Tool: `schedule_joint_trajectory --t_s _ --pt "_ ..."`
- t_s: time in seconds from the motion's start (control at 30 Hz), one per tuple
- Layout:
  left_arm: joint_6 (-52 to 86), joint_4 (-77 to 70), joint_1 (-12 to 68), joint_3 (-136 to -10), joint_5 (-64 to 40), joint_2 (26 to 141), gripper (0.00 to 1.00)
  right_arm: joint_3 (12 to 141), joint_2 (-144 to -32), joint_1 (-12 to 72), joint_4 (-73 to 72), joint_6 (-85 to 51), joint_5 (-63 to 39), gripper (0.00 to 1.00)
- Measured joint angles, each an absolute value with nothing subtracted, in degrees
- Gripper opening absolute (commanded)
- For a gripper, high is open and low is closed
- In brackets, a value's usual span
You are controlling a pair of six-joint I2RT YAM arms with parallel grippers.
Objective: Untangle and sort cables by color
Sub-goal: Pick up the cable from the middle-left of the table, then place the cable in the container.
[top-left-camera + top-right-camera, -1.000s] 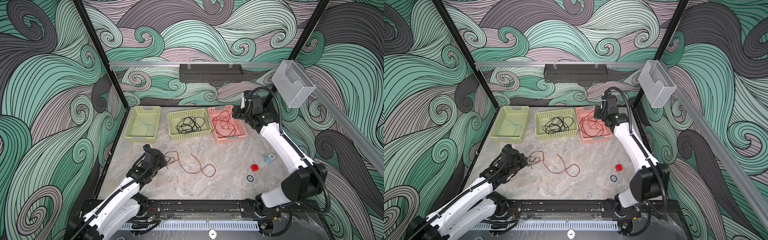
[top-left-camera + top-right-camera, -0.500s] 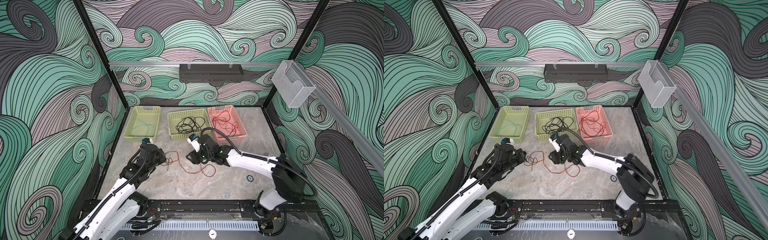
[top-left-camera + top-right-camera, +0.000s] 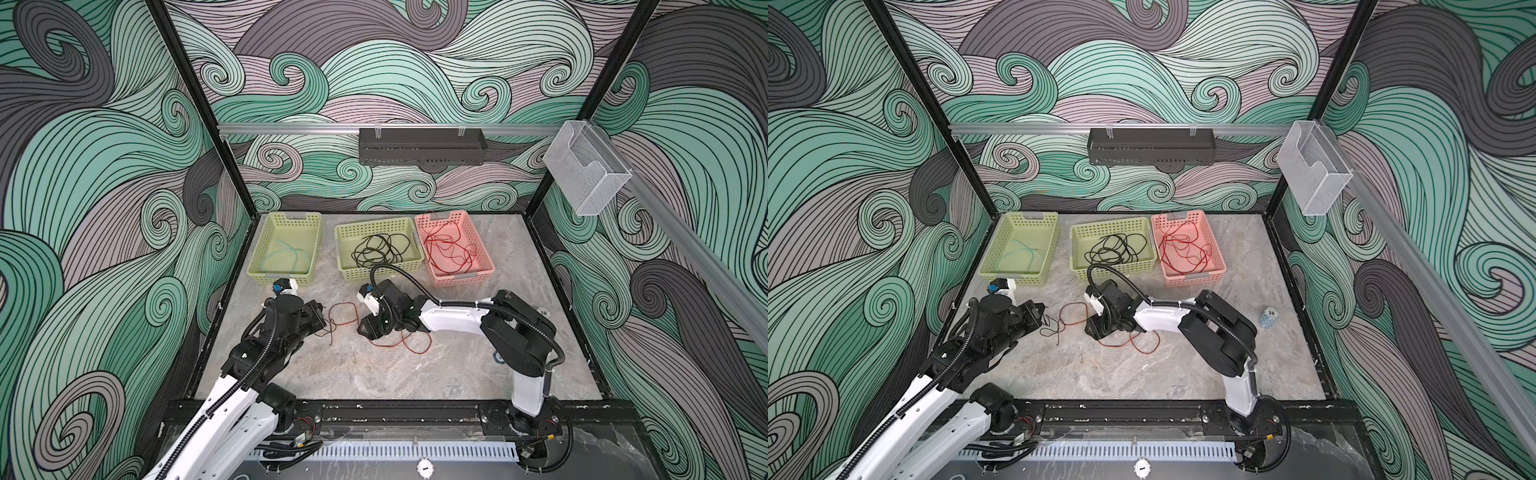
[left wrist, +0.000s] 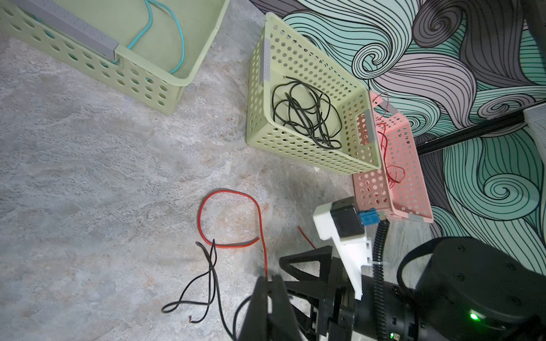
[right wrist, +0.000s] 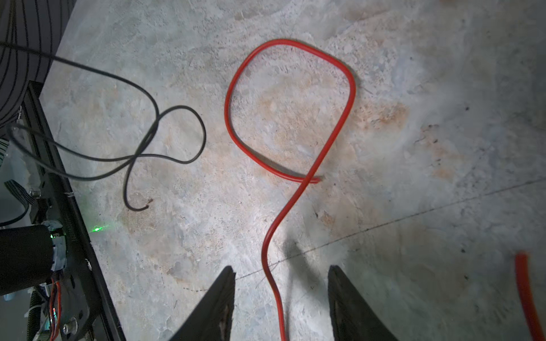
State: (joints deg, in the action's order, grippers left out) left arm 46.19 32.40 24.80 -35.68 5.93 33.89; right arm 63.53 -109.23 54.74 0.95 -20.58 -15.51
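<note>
A stone-patterned counter (image 3: 374, 374) carries three perforated plastic baskets in a row along its back edge. The pale green basket (image 3: 266, 277) nearest the back left corner holds one teal cable (image 3: 286, 253), loosely curled. The middle pale green basket (image 3: 374, 226) holds a tangle of black cables (image 3: 380, 249). Touching its right side, the pink basket (image 3: 461, 278) holds a tangle of red cables (image 3: 446, 249), one strand poking up over its back rim.

In front of the baskets, near the middle of the counter, two cables lie loose. The loose red cable (image 5: 283, 41) forms a closed loop, then trails toward the right arm. The loose black cable (image 5: 204, 130) lies just beside it, crossed over itself.

The left end effector (image 4: 269, 285) has its fingers pressed together; black strands lead up to it, but whether they are pinched cannot be told. The right end effector (image 5: 281, 270) sits low over the counter with its fingers spread either side of the red cable's tail, not touching it.

A black slotted tray (image 3: 422, 145) hangs on the back wall, its inside hidden. A clear holder (image 3: 582, 174) hangs on the right wall.
</note>
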Motion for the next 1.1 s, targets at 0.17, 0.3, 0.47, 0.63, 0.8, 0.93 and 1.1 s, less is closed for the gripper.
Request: schedule_joint_trajectory --t_s 0.17,0.3,0.47,0.63,0.8,0.93,1.1 --pt "45.58 31.81 24.80 -35.68 3.20 34.28 0.00 62.54 -102.76 54.74 2.63 -18.63 -14.50 0.57" --pt "44.25 30.81 24.80 -37.12 -1.17 35.75 0.00 62.54 -95.88 54.76 4.19 -16.25 -14.00 0.59" --pt "41.32 28.99 24.80 -44.25 -6.94 38.13 0.00 61.52 -86.19 55.09 4.71 -13.23 -13.96 0.62" --pt "39.81 24.64 24.80 -48.27 -12.40 40.14 0.00 60.90 -78.37 56.34 3.53 -9.45 -14.24 0.71" --pt "39.44 21.39 24.80 -50.72 -16.49 44.10 0.00 60.86 -77.32 56.99 0.73 -6.07 -14.66 0.73" --pt "39.57 20.14 24.80 -52.07 -19.09 47.20 0.00 62.30 -81.01 56.99 -0.10 -3.97 -15.35 0.68" --pt "40.66 18.48 24.80 -52.16 -21.23 47.27 0.00 64.66 -85.30 56.99 -1.52 -2.57 -16.08 0.49"
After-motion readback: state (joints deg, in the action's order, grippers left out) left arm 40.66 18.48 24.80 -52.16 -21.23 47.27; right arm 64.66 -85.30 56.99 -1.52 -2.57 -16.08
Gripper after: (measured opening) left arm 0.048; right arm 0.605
